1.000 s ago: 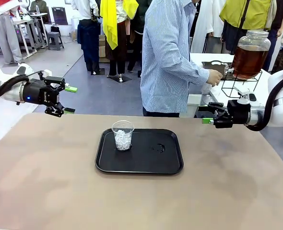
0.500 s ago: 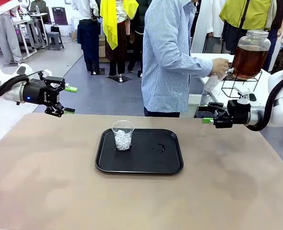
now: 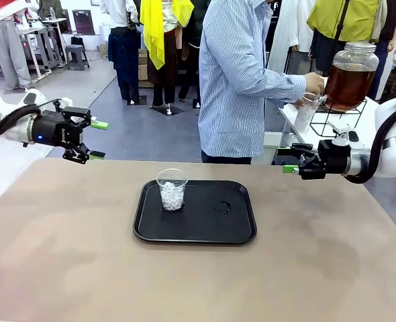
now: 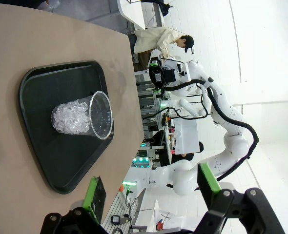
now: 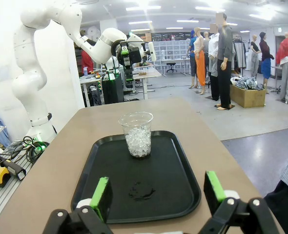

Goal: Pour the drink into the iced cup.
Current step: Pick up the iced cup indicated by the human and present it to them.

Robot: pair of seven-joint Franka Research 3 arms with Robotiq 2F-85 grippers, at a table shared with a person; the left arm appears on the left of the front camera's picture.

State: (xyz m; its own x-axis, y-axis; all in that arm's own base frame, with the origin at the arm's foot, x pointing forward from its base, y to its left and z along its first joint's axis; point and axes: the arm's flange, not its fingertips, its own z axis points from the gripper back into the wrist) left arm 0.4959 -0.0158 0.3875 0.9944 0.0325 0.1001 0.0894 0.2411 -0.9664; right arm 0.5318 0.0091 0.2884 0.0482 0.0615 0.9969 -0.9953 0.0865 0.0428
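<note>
Drink (image 3: 346, 86): amber-brown liquid, sitting in a large clear glass jar (image 3: 352, 70) with a lid. The jar is standing upright, long axis vertical and mouth up, on a wire stand (image 3: 329, 124) on a white side table beyond the main table's far right corner. It is well apart from the tray.

A person in a striped shirt is standing at the far edge and turning toward the jar. One hand (image 3: 313, 82) is reaching to the jar's lower front and holding a small clear vessel (image 3: 305, 111) there, slightly tilted. I cannot tell what is in it.

Iced cup (image 3: 172, 189): clear plastic, standing upright with its rim up on the left half of the black tray (image 3: 241, 231). White ice cubes are filling most of it. A small wet patch (image 3: 221, 206) is lying on the tray's right half, apart from the cup.

The tray is lying flat on the brown table (image 3: 64, 255), near its middle.

Left pincer (image 3: 98, 139): hanging above the table's far left edge, fingers spread wide, gripping nothing.

Right pincer (image 3: 287, 160): hanging at the far right edge, pointing inward toward the tray, fingers spread, also gripping nothing. Both are well apart from cup and tray.
</note>
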